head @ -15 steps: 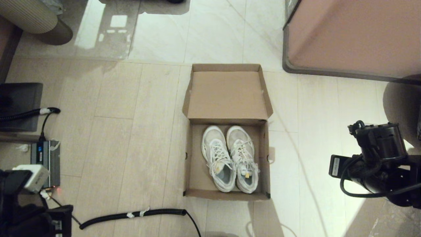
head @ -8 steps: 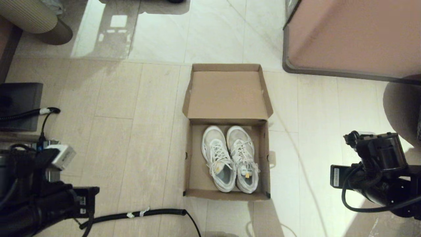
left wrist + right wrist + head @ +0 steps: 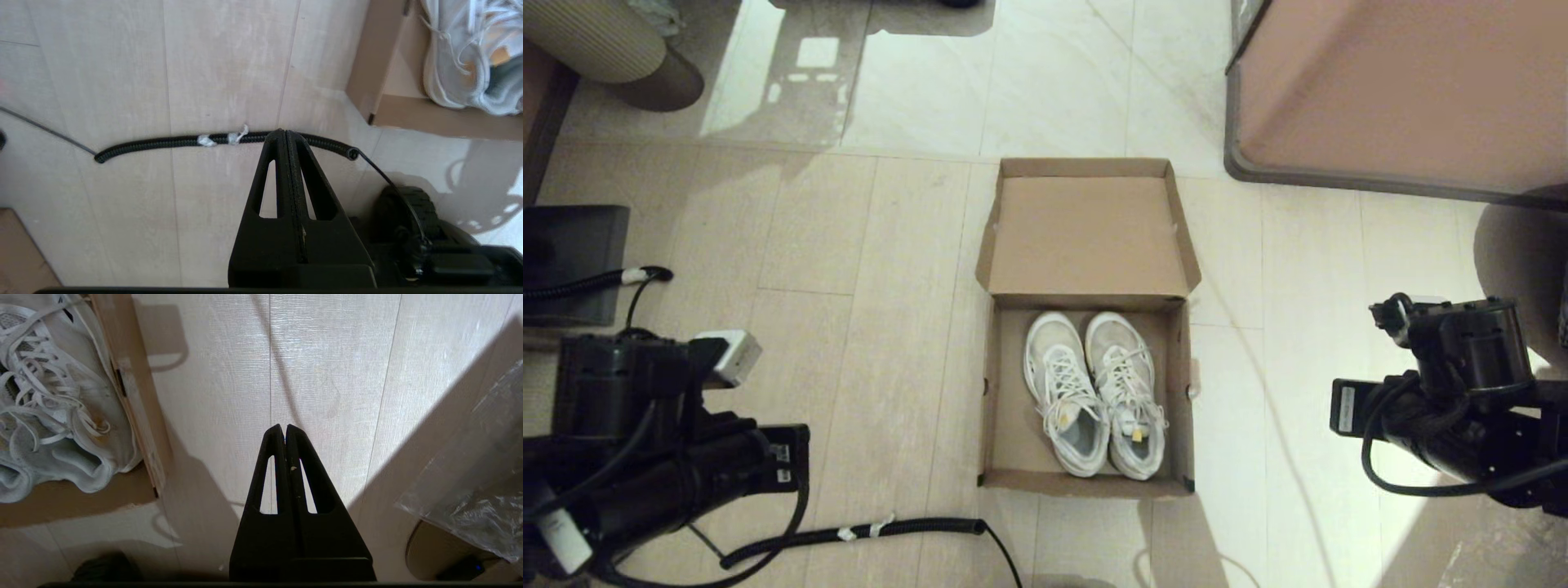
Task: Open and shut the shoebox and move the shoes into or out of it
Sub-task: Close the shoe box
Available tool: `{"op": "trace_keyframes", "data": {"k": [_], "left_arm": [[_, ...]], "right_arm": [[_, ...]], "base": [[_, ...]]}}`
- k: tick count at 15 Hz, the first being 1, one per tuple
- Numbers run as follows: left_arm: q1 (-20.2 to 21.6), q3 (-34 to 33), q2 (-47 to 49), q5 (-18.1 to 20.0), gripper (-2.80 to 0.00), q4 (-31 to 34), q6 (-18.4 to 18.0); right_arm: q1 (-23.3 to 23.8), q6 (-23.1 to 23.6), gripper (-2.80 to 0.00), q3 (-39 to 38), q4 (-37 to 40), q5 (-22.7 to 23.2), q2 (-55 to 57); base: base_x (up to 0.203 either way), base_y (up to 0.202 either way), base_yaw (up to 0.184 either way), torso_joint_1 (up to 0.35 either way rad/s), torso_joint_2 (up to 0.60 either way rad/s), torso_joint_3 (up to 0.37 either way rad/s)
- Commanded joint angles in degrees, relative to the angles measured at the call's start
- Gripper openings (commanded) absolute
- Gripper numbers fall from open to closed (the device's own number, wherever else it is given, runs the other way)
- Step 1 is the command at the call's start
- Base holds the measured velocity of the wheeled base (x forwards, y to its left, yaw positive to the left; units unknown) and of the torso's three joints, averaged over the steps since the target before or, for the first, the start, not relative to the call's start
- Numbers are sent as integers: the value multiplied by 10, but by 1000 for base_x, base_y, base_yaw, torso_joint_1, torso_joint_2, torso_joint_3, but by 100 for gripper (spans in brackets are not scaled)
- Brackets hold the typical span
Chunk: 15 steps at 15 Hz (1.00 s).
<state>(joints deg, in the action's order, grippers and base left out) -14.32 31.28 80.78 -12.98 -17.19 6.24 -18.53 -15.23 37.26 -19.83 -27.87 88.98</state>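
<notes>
Head view shows the shoebox (image 3: 1086, 327) lying open on the floor (image 3: 874, 269), its hinged lid folded flat away from the robot. Inside the tray sit the shoes (image 3: 1094, 392), 2 white sneakers side by side, touching, toes toward the lid and heels toward the robot.

Both claws hang over bare floor, well apart from the box, with the box between them. The left claw (image 3: 285, 132) is clenched on nothing, its fingers pressed together; the near left corner of the box lies ahead of it and off to one side, and a black corrugated cable (image 3: 220, 141) runs across the floor directly under its tip. The right claw (image 3: 284, 428) is likewise clenched and empty, with the right wall of the box and the nearer sneaker off to its side. A large pinkish cabinet (image 3: 1405, 90) stands beyond the right arm.

Judging from this, no grasp has begun. The main risks: a claw brought in without first spreading would only shove a shoe or dent the cardboard wall; the loose laces could snag a finger; and the left arm, swinging low, might catch that cable and drag it into the box.
</notes>
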Motion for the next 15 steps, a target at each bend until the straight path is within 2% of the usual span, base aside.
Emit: {"op": "trace_keyframes", "data": {"k": [1,3,5,8,12,14,15], "left_arm": [[5,19,33,19,-280,-3,-1],[48,33,48,60,-280,-24,5],[51,19,68,63,-280,-70,44],[52,-7,110,7,-280,-133,53],[40,21,153,2,-280,-148,12],[17,22,158,-2,-280,-156,10],[-1,10,155,-16,-280,-158,10]], "right_arm": [[-7,20,-280,-11,0,2,-15],[-18,79,-280,-55,0,13,-49],[-26,108,-280,-41,-1,29,-52],[-25,106,-280,-4,-1,38,-29],[-23,85,-280,42,-43,35,7],[-16,83,-280,41,-42,34,10],[-11,79,-280,32,-43,34,12]], "base": [[0,0,0,0,0,0],[0,0,0,0,0,0],[0,0,0,0,0,0],[0,0,0,0,0,0],[0,0,0,0,0,0],[0,0,0,0,0,0],[0,0,0,0,0,0]]}}
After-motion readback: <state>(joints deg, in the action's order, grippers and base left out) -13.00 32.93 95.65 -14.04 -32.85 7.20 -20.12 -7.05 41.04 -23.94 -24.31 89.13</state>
